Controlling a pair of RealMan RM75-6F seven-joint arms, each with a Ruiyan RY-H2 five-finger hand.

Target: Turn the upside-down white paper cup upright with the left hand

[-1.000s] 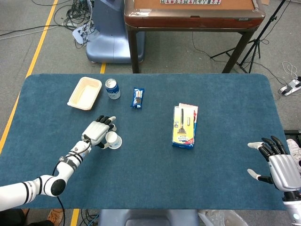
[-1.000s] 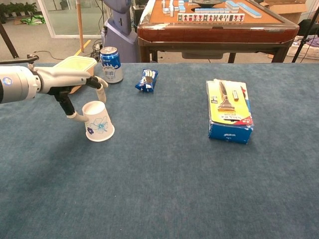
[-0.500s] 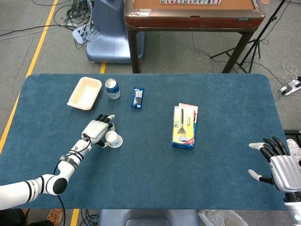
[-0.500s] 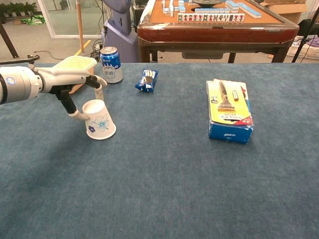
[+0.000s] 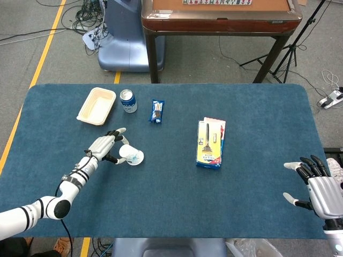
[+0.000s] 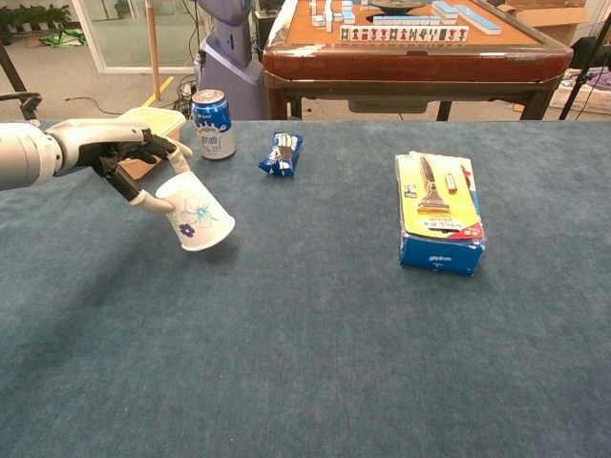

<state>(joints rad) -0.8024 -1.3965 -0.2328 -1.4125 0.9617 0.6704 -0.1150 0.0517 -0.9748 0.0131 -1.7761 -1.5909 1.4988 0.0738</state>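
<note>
The white paper cup (image 6: 198,219) with a blue flower print is tilted in my left hand just above the blue table, its mouth facing right and toward me; it shows smaller in the head view as the cup (image 5: 131,155). My left hand (image 6: 129,160) grips the cup's closed end from the left, fingers and thumb around it; the same hand (image 5: 105,147) shows in the head view. My right hand (image 5: 316,184) hovers open at the table's near right corner, fingers spread, holding nothing.
A blue can (image 6: 213,124), a cream tray (image 5: 97,106) and a blue snack packet (image 6: 282,154) lie behind the cup. A yellow-and-blue box (image 6: 438,213) lies to the right. A brown mahjong table (image 5: 220,16) stands beyond the far edge.
The cup has tipped from standing mouth-down to being held tilted, mouth swinging right. My left hand has stayed nearly in place while turning it. The right hand has not moved.
</note>
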